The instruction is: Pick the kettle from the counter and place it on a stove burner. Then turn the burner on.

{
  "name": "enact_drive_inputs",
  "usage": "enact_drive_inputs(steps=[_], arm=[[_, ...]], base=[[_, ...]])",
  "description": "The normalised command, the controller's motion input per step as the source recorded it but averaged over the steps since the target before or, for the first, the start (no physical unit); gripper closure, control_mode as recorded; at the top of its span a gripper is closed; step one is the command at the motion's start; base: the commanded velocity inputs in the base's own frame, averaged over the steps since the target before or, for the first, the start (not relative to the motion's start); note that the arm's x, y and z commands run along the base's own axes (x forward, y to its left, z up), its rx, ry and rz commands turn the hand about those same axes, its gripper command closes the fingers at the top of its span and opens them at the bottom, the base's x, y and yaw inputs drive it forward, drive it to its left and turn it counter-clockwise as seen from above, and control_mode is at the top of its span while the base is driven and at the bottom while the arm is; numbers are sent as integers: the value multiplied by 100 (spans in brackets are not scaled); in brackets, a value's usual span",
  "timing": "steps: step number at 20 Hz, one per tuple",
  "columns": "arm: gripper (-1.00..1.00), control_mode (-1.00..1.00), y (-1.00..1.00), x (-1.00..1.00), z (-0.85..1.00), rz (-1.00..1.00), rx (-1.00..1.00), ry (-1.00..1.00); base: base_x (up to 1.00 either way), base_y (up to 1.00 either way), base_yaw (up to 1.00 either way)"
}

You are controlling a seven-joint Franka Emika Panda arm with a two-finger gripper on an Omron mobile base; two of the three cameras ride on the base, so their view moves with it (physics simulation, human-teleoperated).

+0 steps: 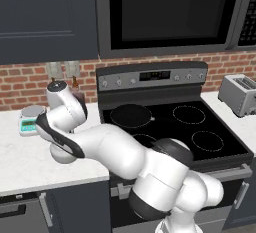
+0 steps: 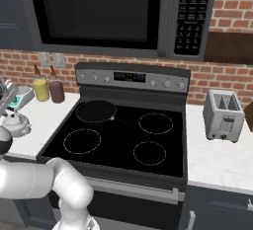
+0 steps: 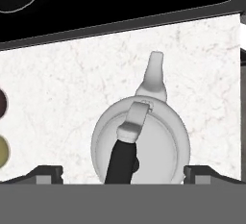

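Observation:
The silver-grey kettle stands upright on the white counter, left of the black cooktop. Its black arched handle runs toward the bottom of the hand view and its spout points at the cooktop edge. My gripper hangs straight above it, open, with one dark fingertip on each side of the kettle body and nothing held. In the right base view the kettle sits at the far left edge. The right-front stove burner is a bare white ring in the glass.
A round black pan sits on the back-left ring. A yellow squeeze bottle, a maroon squeeze bottle and a teal scale stand behind the kettle. A toaster is on the right counter. The stove's knobs line its back panel.

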Motion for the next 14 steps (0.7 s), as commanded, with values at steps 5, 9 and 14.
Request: enact_drive_inputs(steps=[5, 9, 14], arm=[[-100, -100, 0, 9, -21, -7, 0, 2], [-100, -100, 0, 0, -4, -3, 0, 1], [-100, -100, 0, 0, 0, 0, 0, 0]], base=[[0, 0, 0], [0, 0, 0], [0, 0, 0]])
